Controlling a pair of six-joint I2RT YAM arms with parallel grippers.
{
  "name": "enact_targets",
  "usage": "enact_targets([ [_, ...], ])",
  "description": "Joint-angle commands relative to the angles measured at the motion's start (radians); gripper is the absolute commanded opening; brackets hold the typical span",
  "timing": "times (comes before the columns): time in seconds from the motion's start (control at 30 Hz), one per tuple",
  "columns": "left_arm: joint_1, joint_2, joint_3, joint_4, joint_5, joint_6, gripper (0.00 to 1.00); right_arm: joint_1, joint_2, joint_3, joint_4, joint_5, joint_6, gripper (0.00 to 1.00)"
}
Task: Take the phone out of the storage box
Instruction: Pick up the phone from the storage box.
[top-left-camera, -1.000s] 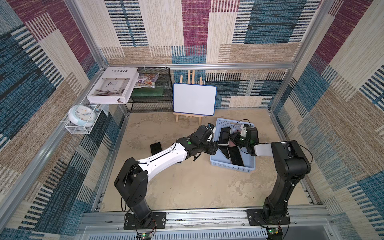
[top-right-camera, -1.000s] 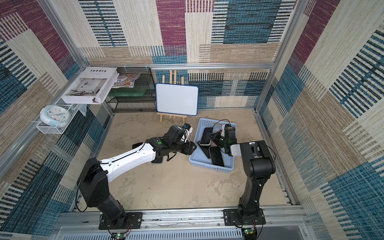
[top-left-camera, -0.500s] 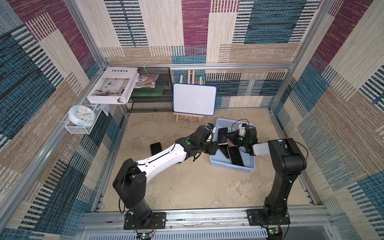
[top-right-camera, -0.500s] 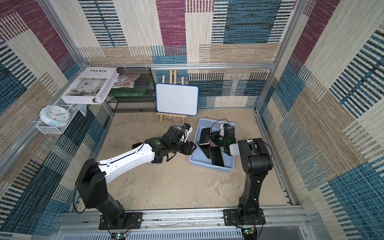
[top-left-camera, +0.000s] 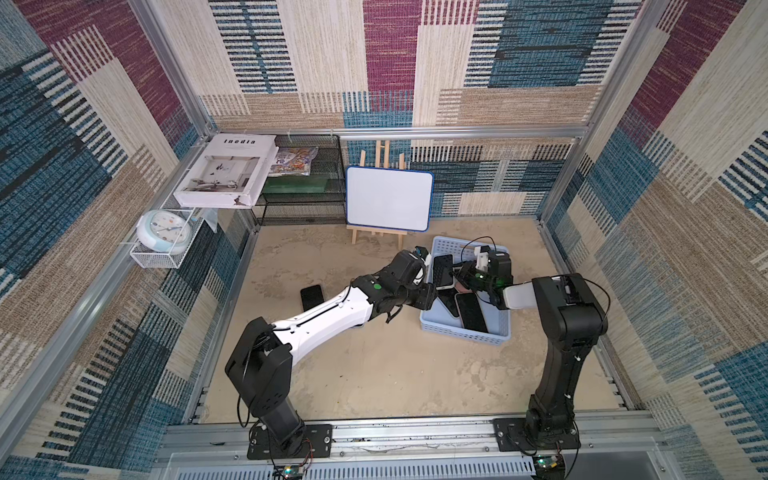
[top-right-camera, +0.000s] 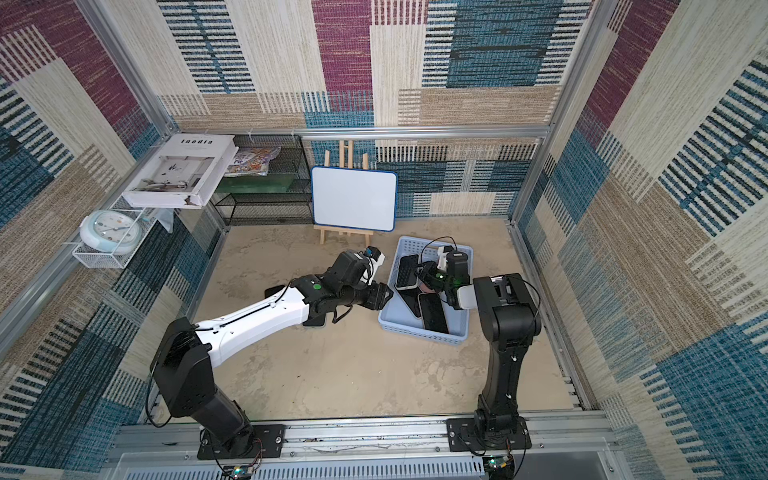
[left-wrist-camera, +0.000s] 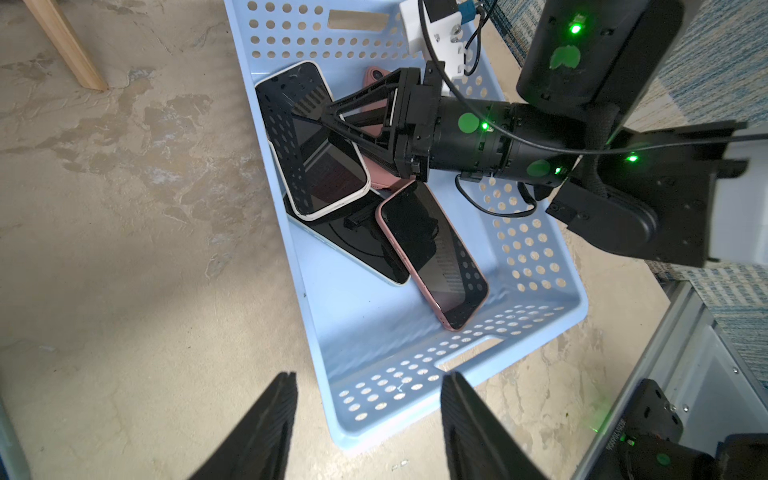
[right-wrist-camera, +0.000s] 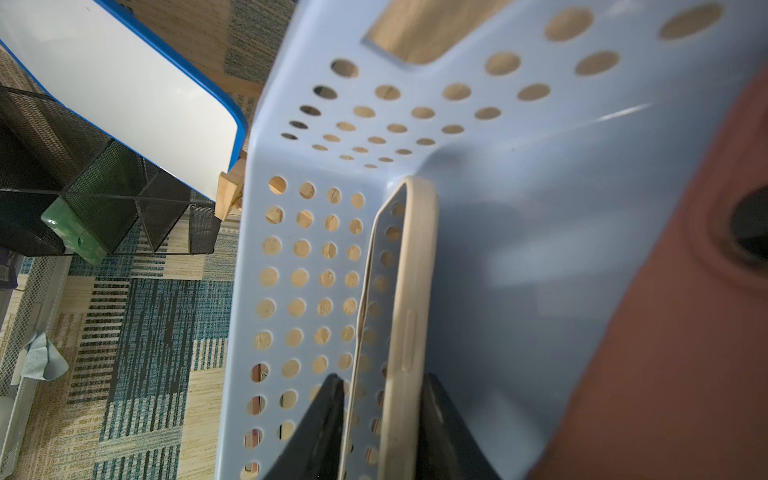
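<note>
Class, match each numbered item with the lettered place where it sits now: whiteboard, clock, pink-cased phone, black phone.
1 whiteboard
2 clock
3 pink-cased phone
4 black phone

A inside the storage box
B on the beige tabletop, outside the box
C in the white wire basket
D on the wooden easel

Pairs: 1-D, 2-C, 3-A, 4-B

Storage box (left-wrist-camera: 540, 316): pale blue, rows of round perforations. White-cased phone (left-wrist-camera: 316, 137): black screen. Pink-cased phone (left-wrist-camera: 432, 249): black screen. Walls (top-left-camera: 390, 50): woven patchwork of blue, magenta, beige and cream, with striped panels. Floor (top-left-camera: 374, 374): mottled sandy beige. Whiteboard (top-left-camera: 388, 198), upper centre: white, blue border. Left arm (top-left-camera: 324, 320): white and black. Right arm (top-left-camera: 569, 316): black and white.
</note>
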Motion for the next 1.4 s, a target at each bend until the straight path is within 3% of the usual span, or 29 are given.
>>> enact_targets([
  [0.0,0.000,-0.021,-0.008,0.012,-0.006,-0.002,0.60,0.007,0.014,0.017,0.017,-0.020,0.002,0.35],
  [0.3,0.000,-0.033,-0.020,0.020,-0.011,-0.003,0.60,0.035,0.038,0.052,-0.005,-0.026,-0.010,0.29],
  [0.53,-0.001,-0.045,-0.033,0.029,-0.007,-0.005,0.60,0.035,-0.049,0.029,-0.049,0.033,-0.060,0.08],
  [0.6,-0.001,-0.053,-0.040,0.037,-0.003,-0.008,0.60,0.036,-0.097,0.015,-0.073,0.058,-0.081,0.00],
  [0.73,-0.002,-0.084,-0.071,0.051,0.000,-0.019,0.60,0.036,-0.238,-0.033,-0.133,0.103,-0.136,0.00],
  [0.9,-0.004,-0.176,-0.151,0.107,0.014,-0.032,0.61,0.040,-0.553,-0.167,-0.211,0.150,-0.227,0.00],
  [1.0,-0.003,-0.239,-0.227,0.192,0.025,-0.051,0.64,0.044,-0.693,-0.181,-0.320,0.072,-0.330,0.00],
  [1.1,-0.001,-0.277,-0.280,0.268,0.055,-0.077,0.65,0.044,-0.770,-0.190,-0.375,-0.082,-0.379,0.00],
  [1.2,-0.001,-0.286,-0.317,0.323,0.099,-0.090,0.65,0.049,-0.811,-0.227,-0.345,-0.233,-0.373,0.00],
  [1.37,-0.001,-0.313,-0.428,0.523,0.171,-0.146,0.65,0.074,-0.852,-0.278,-0.256,-0.369,-0.326,0.00],
])
